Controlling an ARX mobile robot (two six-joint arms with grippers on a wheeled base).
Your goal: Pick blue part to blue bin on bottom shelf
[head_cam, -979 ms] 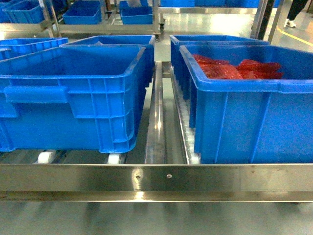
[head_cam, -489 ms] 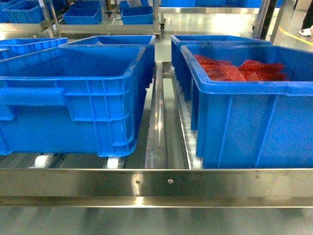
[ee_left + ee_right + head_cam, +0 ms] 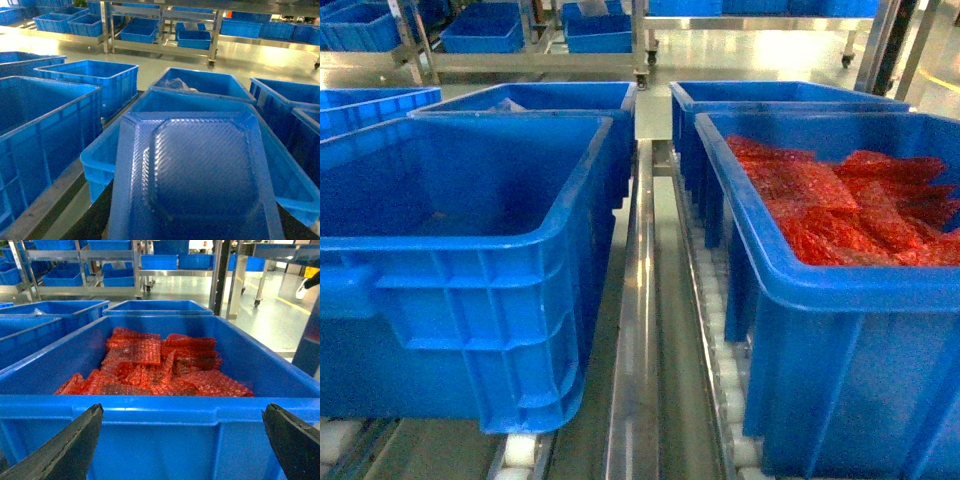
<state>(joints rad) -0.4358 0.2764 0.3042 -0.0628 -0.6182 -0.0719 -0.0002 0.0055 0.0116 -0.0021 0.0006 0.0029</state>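
The blue part [image 3: 200,175], a translucent ribbed tray, fills the lower middle of the left wrist view and hangs tilted over the near rim of an empty blue bin [image 3: 95,160]. It covers my left gripper's jaws, which hold it from below. In the head view that blue bin [image 3: 470,300] stands at the left on the bottom shelf [image 3: 638,330]. No arm shows there. My right gripper [image 3: 182,440] is open, its two dark fingertips [image 3: 80,440] wide apart just in front of the bin of red parts [image 3: 160,425].
The right bin holds red bubble-wrap pieces [image 3: 860,210]. More blue bins [image 3: 560,100] stand behind both front ones, one holding clear plastic [image 3: 175,84]. White rollers [image 3: 720,360] run beside the centre rail. Steel racks with bins [image 3: 490,30] stand across the floor.
The head view has moved forward and closer to the bins. The front rail with its screws has dropped out of sight, and more of the insides of both front bins shows.
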